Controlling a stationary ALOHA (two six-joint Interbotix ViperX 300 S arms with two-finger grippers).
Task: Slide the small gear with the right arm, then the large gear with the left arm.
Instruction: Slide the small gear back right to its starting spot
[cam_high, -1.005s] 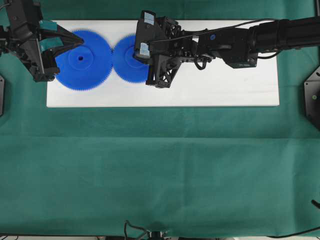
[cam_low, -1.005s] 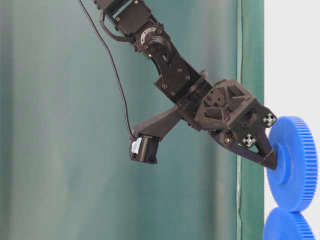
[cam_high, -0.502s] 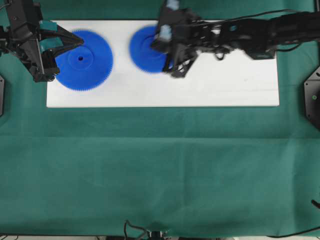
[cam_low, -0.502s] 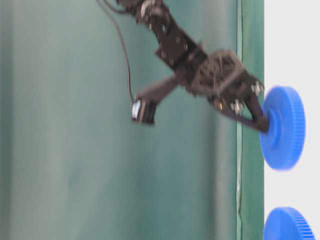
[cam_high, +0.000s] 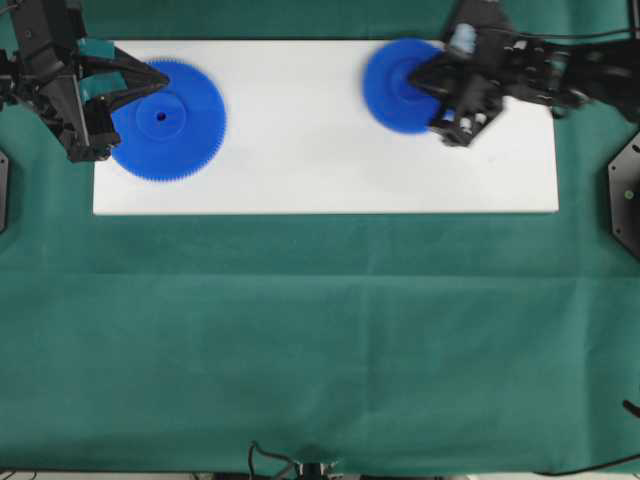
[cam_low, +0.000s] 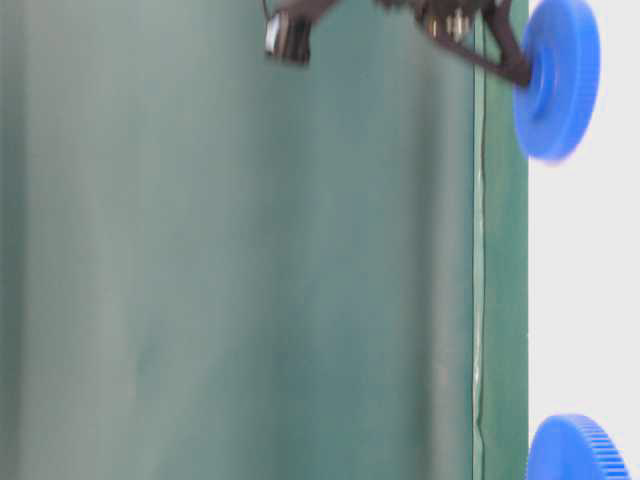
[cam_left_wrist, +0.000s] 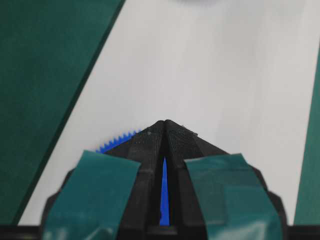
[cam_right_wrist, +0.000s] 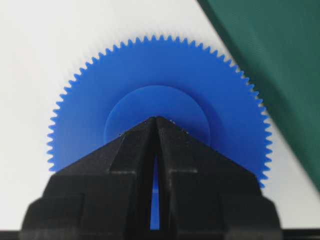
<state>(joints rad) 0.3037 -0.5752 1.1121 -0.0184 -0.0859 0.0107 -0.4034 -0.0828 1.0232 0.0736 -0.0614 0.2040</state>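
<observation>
2 gears well apart | right gripper (cam_right_wrist: 156, 120) closed, tip on small gear (cam_high: 402, 85) hub; holds nothing | press down, slide flat | left gripper (cam_left_wrist: 164, 122) closed, empty, over large gear (cam_high: 166, 120)

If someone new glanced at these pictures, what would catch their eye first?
Two blue gears on a white board: the small gear far right, with the right gripper shut and its tip on the hub. The large gear sits at the board's left end, with the teal-patched left gripper shut over it.
</observation>
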